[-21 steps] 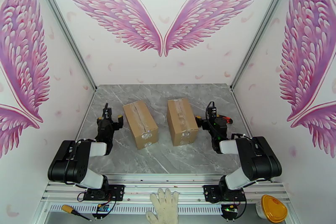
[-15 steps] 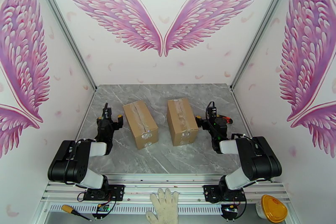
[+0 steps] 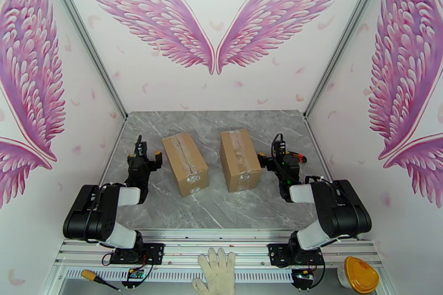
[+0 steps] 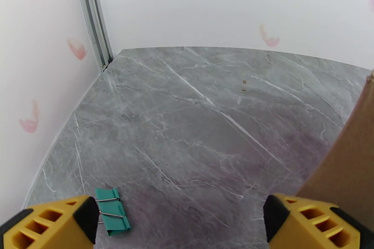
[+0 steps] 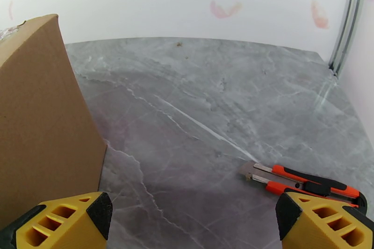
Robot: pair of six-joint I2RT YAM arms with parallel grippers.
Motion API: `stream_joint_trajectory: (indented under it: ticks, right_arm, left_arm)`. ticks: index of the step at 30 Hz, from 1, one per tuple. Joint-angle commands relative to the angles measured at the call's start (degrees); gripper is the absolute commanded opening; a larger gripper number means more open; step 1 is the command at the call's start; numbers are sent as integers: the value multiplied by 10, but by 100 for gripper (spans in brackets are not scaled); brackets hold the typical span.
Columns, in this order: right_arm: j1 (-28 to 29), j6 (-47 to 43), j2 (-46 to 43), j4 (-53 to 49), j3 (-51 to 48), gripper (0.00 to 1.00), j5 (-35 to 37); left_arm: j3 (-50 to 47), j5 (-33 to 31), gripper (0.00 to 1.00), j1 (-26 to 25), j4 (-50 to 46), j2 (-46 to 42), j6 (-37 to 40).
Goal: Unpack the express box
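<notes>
While taped shut, left box (image 3: 185,162) and right box (image 3: 239,158) hide contents.

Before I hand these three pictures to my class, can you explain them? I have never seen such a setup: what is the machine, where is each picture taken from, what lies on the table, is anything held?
The machine is two robot arms bolted side by side at the near edge of a grey table. The wide picture comes from a fixed camera above and behind them. The other two come from cameras on the wrists, so the yellow blocks at the bottom are each arm's own fingers. On the table lie two taped cardboard boxes, the left box and the right box, a green binder clip by the left gripper, and an orange utility knife by the right gripper. Both grippers are open and hold nothing.
</notes>
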Motion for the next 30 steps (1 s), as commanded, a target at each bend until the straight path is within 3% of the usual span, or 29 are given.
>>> stream_joint_trajectory:
  ticks: [1,8,12,16,18,20,25,30]
  right_arm:
    - [5,1,-10,-4,1,99,8]
    - [5,14,-26,0,-5,99,41]
    - [4,27,-105,-81,0,99,78]
    - [3,59,-200,-216,27,99,87]
    - [2,79,-248,-292,48,99,86]
    - [1,92,-280,-359,74,99,75]
    - [2,118,-267,-523,187,98,1]
    - [2,157,-205,-670,300,94,-65]
  left_arm:
    - [14,9,99,4,-3,4,0]
    - [10,-9,99,5,-8,-16,-7]
    - [26,-60,99,4,-119,-116,-24]
    - [51,-105,99,5,-236,-248,-88]
    - [107,-88,99,5,-348,-310,-135]
    - [169,-31,97,-1,-436,-341,-164]
    - [337,46,94,-85,-545,-298,-237]
    - [488,76,92,-206,-596,-157,-290]
